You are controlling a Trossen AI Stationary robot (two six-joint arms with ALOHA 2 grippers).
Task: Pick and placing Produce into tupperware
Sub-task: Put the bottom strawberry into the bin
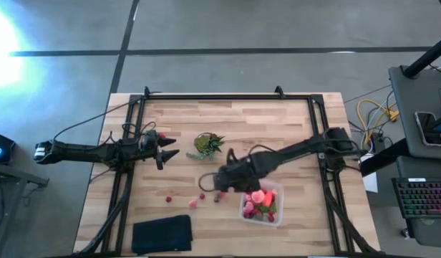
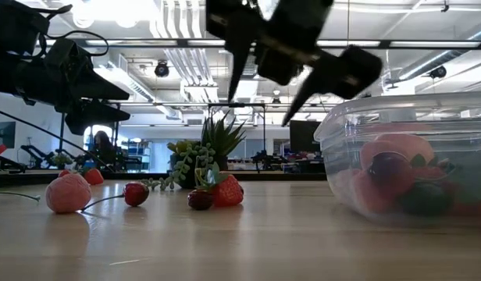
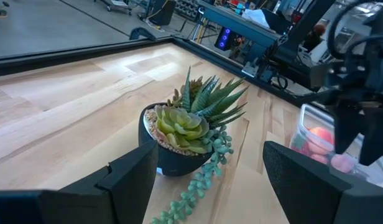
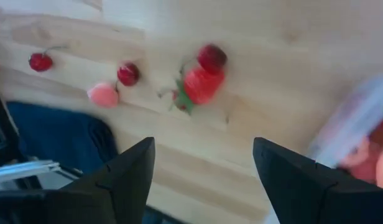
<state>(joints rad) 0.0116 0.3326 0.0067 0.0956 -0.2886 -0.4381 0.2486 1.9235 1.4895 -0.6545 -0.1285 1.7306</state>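
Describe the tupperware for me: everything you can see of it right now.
The tupperware is a clear plastic box with rounded corners and a thick rim, no lid on it, sitting upright on the wooden table near its front right. Red, pink and orange produce already lies inside. The right gripper, open, hovers just beside it, not touching.
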